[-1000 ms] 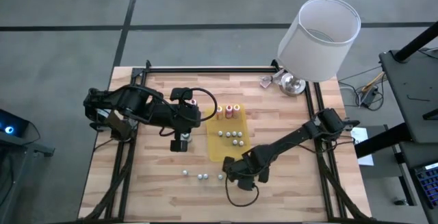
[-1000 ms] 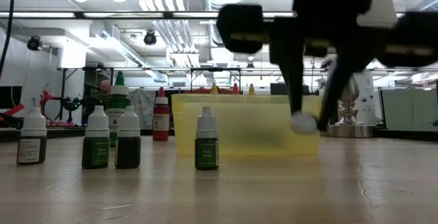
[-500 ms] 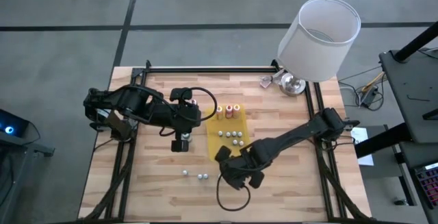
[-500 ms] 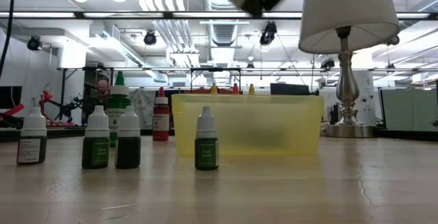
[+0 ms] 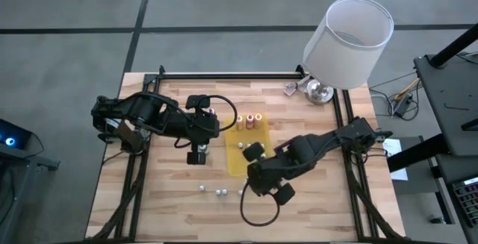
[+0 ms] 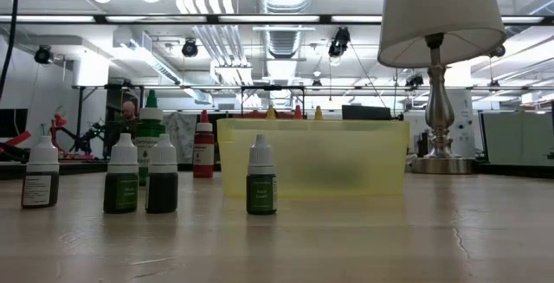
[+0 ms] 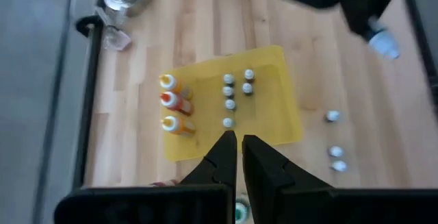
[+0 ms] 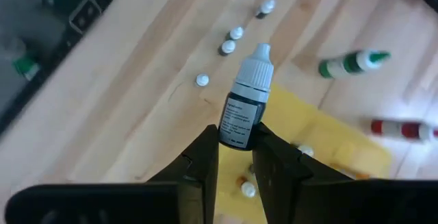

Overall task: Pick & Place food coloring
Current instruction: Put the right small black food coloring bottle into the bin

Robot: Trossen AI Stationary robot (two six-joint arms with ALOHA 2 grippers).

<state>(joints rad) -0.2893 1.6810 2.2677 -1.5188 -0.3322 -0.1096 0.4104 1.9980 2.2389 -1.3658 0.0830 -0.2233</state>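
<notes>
My right gripper [image 8: 236, 157] clamps a white-capped food coloring bottle [image 8: 245, 107] by its base, cap outward, lifted above the near edge of the yellow bin [image 5: 233, 166], presumably so it can be set down beside the others. Count in the bin: three tall bottles at the far edge, about six small ones mid-bin. Four more small ones stand on the table [image 5: 160, 199] nearby. My left gripper [image 7: 238, 157] waits pinched together, empty, left of the bin.

The high view looks straight down on the whole surface [image 5: 299, 192]; the low view faces level across it, close; both wrist views look down, sharing the yellow bin [image 7: 274, 107].
</notes>
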